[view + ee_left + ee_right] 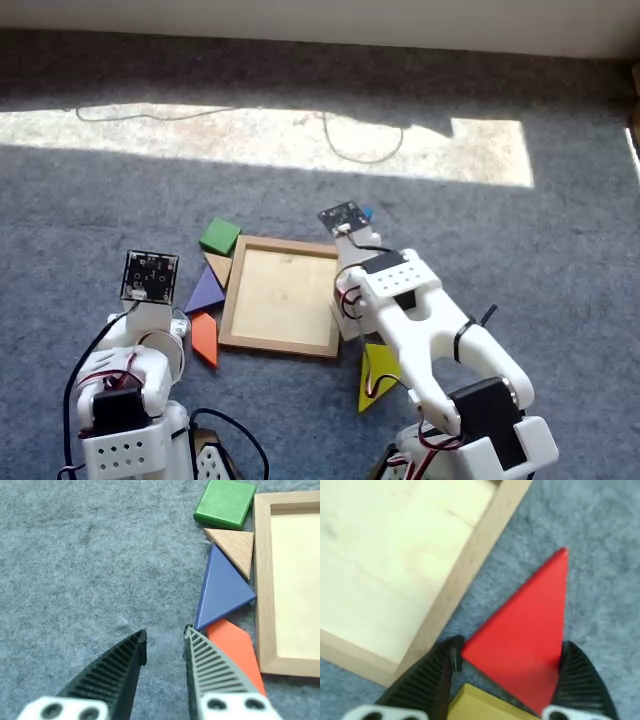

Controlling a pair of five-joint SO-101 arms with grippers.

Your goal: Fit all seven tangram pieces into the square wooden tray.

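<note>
The square wooden tray (228,300) lies empty on the carpet. Along its left side sit a green square (219,237), a wooden triangle (218,268), a blue triangle (205,292) and an orange piece (204,338). My left gripper (164,637) hovers open over bare carpet, one fingertip (192,640) close to the orange piece (235,645) and the blue triangle (222,590). My right gripper (510,652) is open, with a finger on either side of a red triangle (525,625) lying just outside the tray's rim (465,575). A yellow triangle (378,375) lies at the tray's lower right.
The right arm (420,320) leans over the tray's right edge and covers what lies beneath it. Cables (340,150) trail across the sunlit carpet far behind. Open carpet stretches left of the pieces and right of the arms.
</note>
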